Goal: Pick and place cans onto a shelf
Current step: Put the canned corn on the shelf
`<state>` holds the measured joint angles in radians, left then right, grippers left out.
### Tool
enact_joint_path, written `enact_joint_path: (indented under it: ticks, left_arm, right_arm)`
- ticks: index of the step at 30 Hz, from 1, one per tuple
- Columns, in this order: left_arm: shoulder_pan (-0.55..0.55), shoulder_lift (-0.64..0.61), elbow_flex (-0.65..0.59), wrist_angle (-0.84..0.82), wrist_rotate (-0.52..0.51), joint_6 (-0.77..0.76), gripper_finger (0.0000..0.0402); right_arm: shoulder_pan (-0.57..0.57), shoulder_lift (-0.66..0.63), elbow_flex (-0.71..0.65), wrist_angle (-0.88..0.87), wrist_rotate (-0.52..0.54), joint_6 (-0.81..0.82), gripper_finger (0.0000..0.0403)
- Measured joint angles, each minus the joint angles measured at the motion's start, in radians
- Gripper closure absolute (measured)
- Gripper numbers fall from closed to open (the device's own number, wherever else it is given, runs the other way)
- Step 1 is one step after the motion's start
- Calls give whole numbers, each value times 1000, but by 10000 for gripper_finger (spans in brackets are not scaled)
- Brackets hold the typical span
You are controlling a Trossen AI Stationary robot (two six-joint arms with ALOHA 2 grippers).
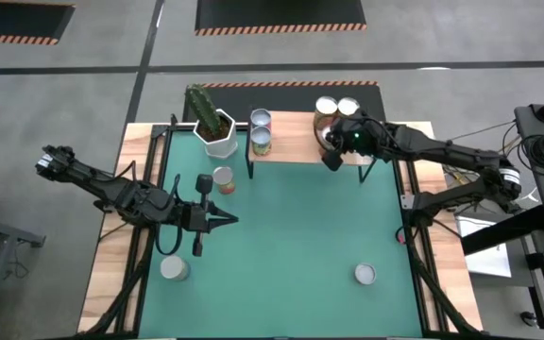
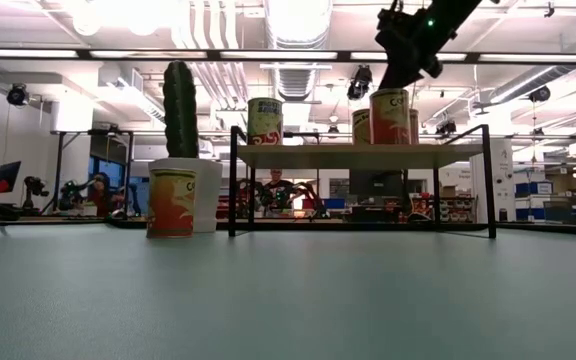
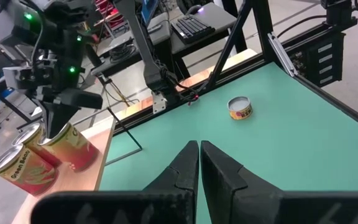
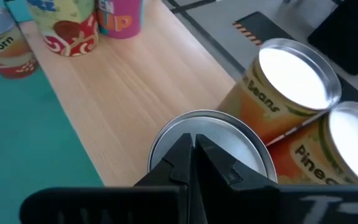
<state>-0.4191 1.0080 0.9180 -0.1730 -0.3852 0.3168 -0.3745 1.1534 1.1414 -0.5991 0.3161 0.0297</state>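
The shelf (image 1: pixel 296 144) stands at the table's far side. Two cans (image 1: pixel 261 129) stand on its left end, and three cans (image 1: pixel 336 107) are crowded together on its right end. My right gripper (image 4: pixel 191 142) is shut and slants down over the silvery lid of the nearest right-end can (image 4: pixel 229 134); in the low view it hangs just above that can (image 2: pixel 390 115). My left gripper (image 1: pixel 229 220) is shut and holds nothing, waiting above the mat left of centre. Three more cans stand on the mat: an orange one (image 1: pixel 223 179) by the shelf's left legs, one at the near left (image 1: pixel 174 269) and one at the near right (image 1: pixel 365 274). My right gripper has its shut fingertips (image 3: pixel 53 121) right at the lid (image 4: pixel 166 140) of the nearest right-end can, coming from above and slanting down. Whether they touch the lid I cannot tell. The can stands upright on the shelf against its two neighbours.
A white pot with a cactus (image 1: pixel 215 125) stands at the shelf's left end, close to the orange can. The shelf's board is bare between the two groups of cans (image 4: pixel 123 87). The mat's middle (image 1: pixel 291 227) has free room.
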Motion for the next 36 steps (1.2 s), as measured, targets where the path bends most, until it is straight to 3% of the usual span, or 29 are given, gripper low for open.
enact_joint_path:
  ticks: [13, 18, 36]
  left_arm:
    - [0, 0, 0, -6, 0, 0, 402]
    - [0, 0, 0, -7, 0, 0, 402]
    - [0, 0, 0, -7, 0, 7, 402]
  right_arm:
    - [-63, -10, 19, -105, 9, 49, 390]
    - [-68, -10, 19, -127, 60, 48, 390]
    - [-67, -72, 13, -152, 42, 76, 390]
